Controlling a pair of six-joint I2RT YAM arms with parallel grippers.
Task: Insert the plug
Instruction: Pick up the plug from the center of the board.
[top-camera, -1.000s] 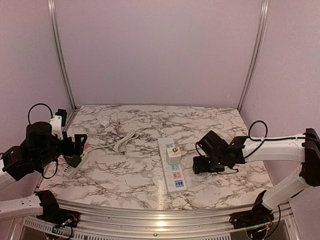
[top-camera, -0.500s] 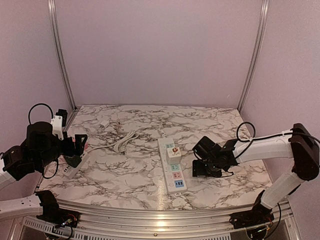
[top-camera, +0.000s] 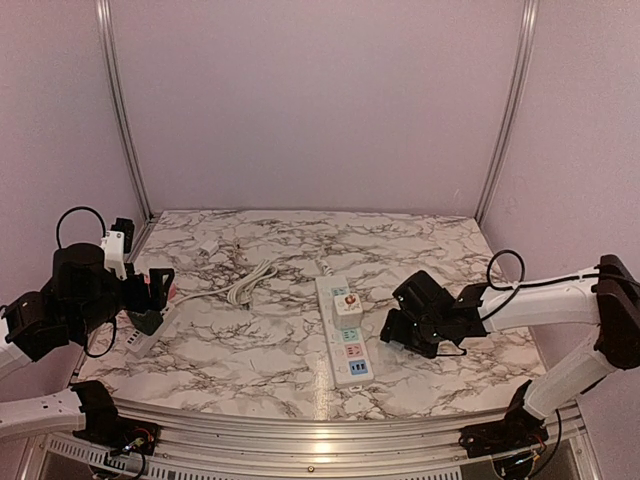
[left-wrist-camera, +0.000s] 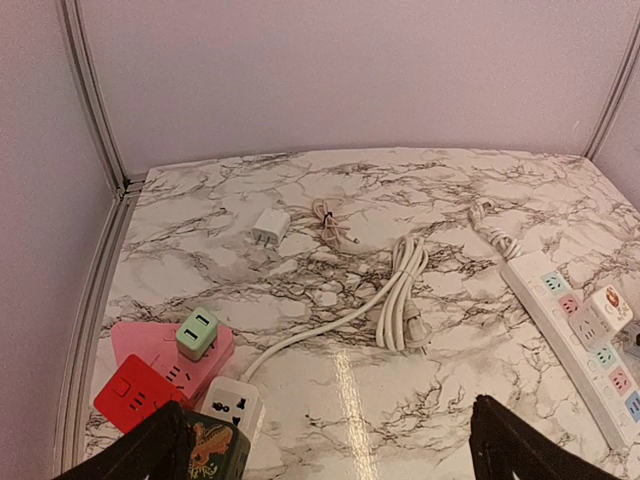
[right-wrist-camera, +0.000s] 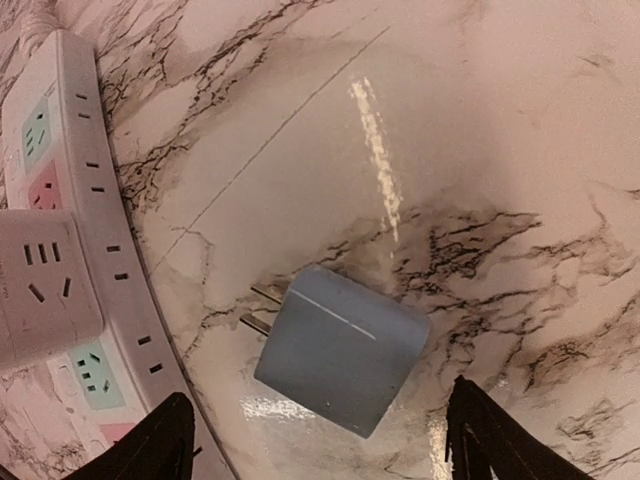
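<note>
Plugs first: one grey plug (right-wrist-camera: 340, 365) lies flat on the bench (top-camera: 250, 370), just beside the long white power strip (right-wrist-camera: 95, 190) in the middle, on its right side. One white cube adapter (right-wrist-camera: 45, 285) sits in the strip. At the left side I count one more white power strip, one small white charger (left-wrist-camera: 270, 225), one coiled white cable (left-wrist-camera: 402, 295), one thin cable (left-wrist-camera: 330, 220), one green adapter (left-wrist-camera: 198, 332) on a pink block (left-wrist-camera: 145, 345), and one red block (left-wrist-camera: 130, 395).

The plug has two flat prongs. They point at the strip, near it but not touching, and the plug's axis runs across the strip. The right fingers (right-wrist-camera: 160, 440) are spread wide, one at each side of the plug, without touching it. The left fingers (left-wrist-camera: 150, 455) are spread too and hold nothing.

The bench has a glossy white marble pattern with grey veins. The walls are pale lilac, with metal posts (top-camera: 120, 110) in the corners.
</note>
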